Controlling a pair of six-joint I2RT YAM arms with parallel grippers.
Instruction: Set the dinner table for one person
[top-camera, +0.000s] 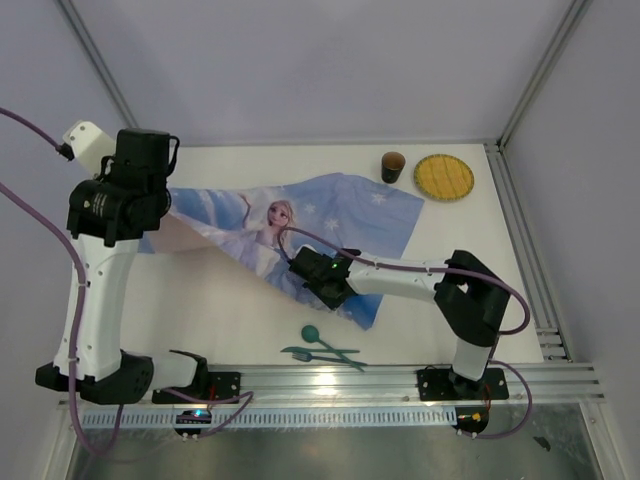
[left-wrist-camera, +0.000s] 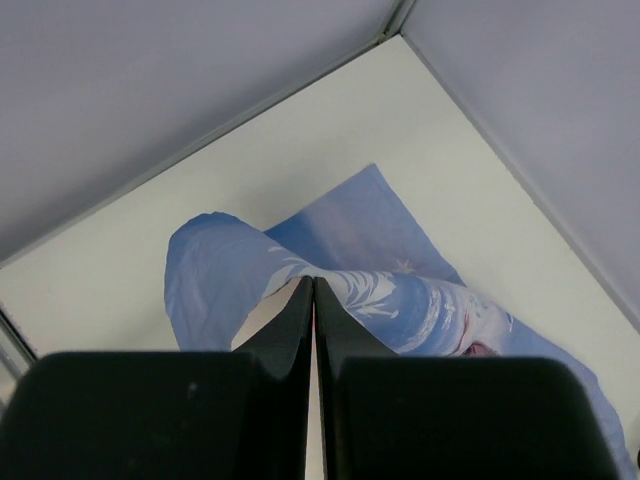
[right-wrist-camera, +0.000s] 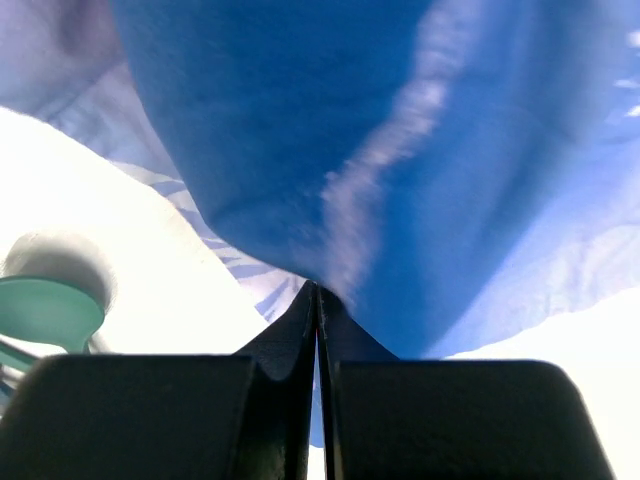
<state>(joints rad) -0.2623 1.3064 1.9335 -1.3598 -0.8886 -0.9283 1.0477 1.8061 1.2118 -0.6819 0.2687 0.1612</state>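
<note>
on the left, your left jaws are clenching the left edge of the blue printed cloth (top-camera: 300, 215) with the princess picture. they are holding that corner up off the surface, so its pale underside is showing. i judge the lift is there so the fabric can be pulled flat rather than dragged in folds. the cloth is lying slantwise across the middle of the dinner table (top-camera: 230, 320), the flat white matte surface framed by silver rails, and it is creasing between the two grips.

moving right, your right jaws are pinching the cloth's near edge low against the surface, shut tight on the fabric. that is likely anchoring this end as a counter-pull. near that grip, toward the near rail, the teal plastic spoon and fork (top-camera: 322, 348) are lying crossed, apart from the cloth; a careless sweep could knock them.

at the far right, the small dark brown cup (top-camera: 393, 166) and the round yellow woven plate (top-camera: 443, 176) are sitting side by side, just clear of the cloth's corner, presumably until the mat is spread.
</note>
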